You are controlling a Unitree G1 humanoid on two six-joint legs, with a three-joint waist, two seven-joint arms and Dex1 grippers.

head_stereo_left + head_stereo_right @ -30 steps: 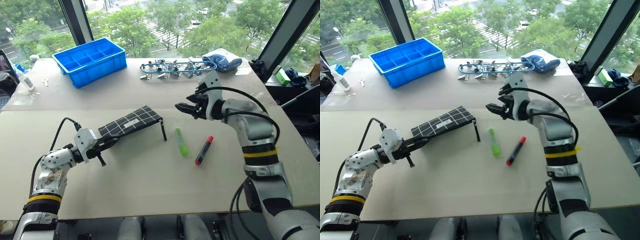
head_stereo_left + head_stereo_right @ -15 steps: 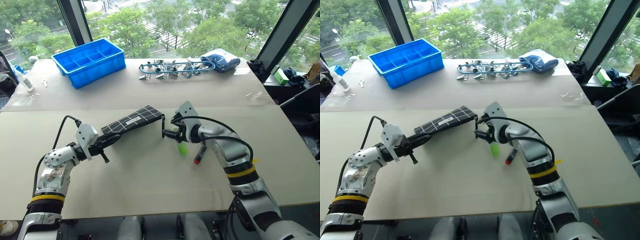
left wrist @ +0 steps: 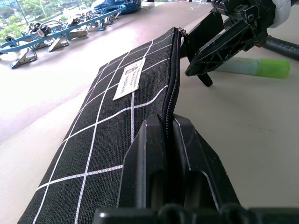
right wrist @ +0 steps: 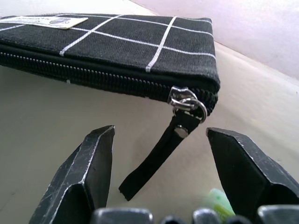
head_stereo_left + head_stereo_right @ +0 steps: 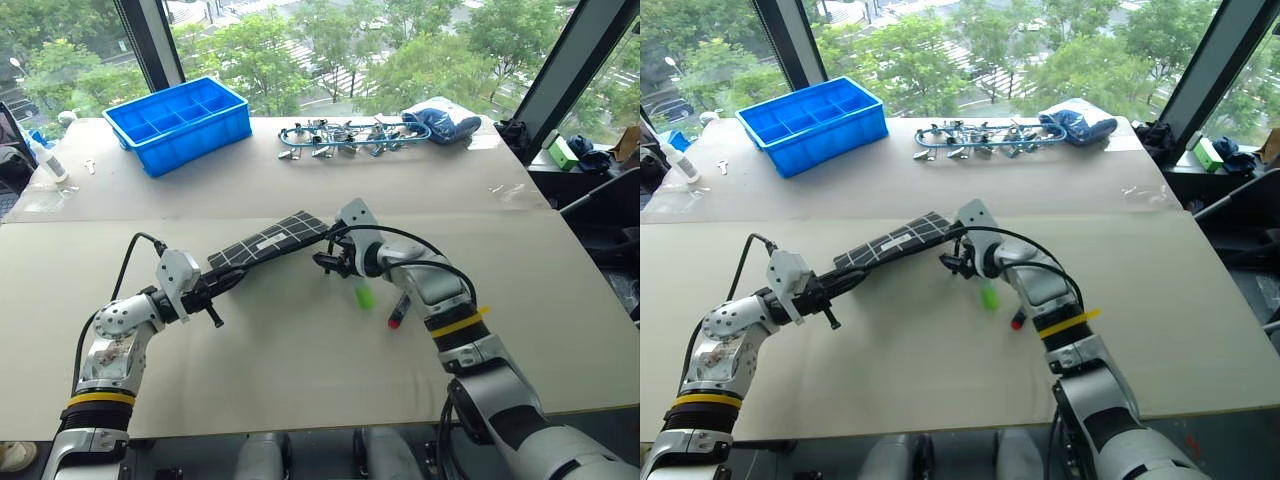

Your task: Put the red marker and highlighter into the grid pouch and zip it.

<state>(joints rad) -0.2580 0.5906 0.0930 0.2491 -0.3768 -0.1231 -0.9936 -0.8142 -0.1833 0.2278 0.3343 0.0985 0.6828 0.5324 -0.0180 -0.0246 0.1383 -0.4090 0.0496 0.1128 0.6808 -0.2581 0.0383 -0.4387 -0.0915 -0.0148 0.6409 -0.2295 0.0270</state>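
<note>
The grid pouch (image 5: 265, 243), black with thin white lines and a small white label, hangs tilted above the table. My left gripper (image 5: 226, 284) is shut on its near-left end, fingers (image 3: 149, 140) clamped along the closed zipper. My right gripper (image 5: 328, 262) stands open at the far right end. Its fingertips (image 4: 100, 140) are on either side of the black zipper pull strap (image 4: 156, 156) without touching it. The lime-green highlighter (image 5: 364, 295) lies on the table just below that gripper. Beside it, the red marker (image 5: 396, 315) is partly covered by my right arm.
At the back of the table are a blue compartment bin (image 5: 180, 120), a row of metal clips (image 5: 335, 137) and a blue cloth (image 5: 440, 122). A white bottle (image 5: 50, 160) lies at the far left. A seam crosses the table behind the pouch.
My right gripper has come down and to the left, from above the pens to the pouch's zipper end. The left gripper still holds the pouch in nearly the same place.
</note>
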